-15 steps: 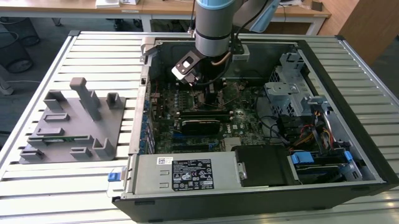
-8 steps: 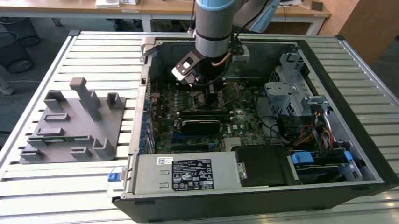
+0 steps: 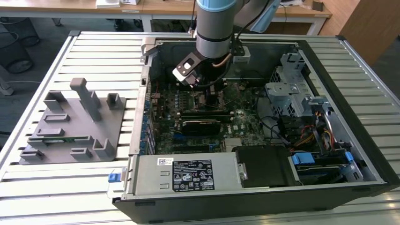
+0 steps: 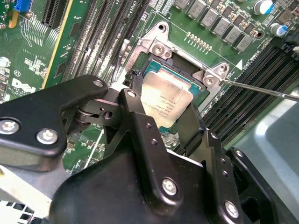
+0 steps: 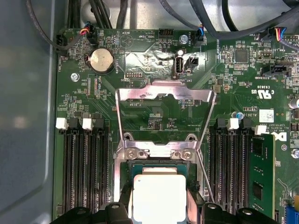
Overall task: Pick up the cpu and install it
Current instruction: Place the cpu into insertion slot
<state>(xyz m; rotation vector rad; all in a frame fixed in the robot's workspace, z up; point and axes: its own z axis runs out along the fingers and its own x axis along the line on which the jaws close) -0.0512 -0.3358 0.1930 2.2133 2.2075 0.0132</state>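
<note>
- cpu [image 5: 160, 198] in socket [image 5: 156, 164], gripper [image 4: 161, 100] over it
- memory slots [image 5: 86, 172] on 2 sides of socket
- fixture [image 3: 72, 126] beside computer case [image 3: 250, 201], on exterior view's left

The slatted metal table [image 3: 93, 51] stands on a grey floor [image 3: 44, 47]. Behind this table runs a row of light wooden desks [image 3: 168, 7] with white legs. Beyond the table's far corner, at the exterior view's right, stands a brown wooden panel [image 3: 368, 23]. Beside the other far corner a dark round object [image 3: 14, 58] is on the floor.
</note>
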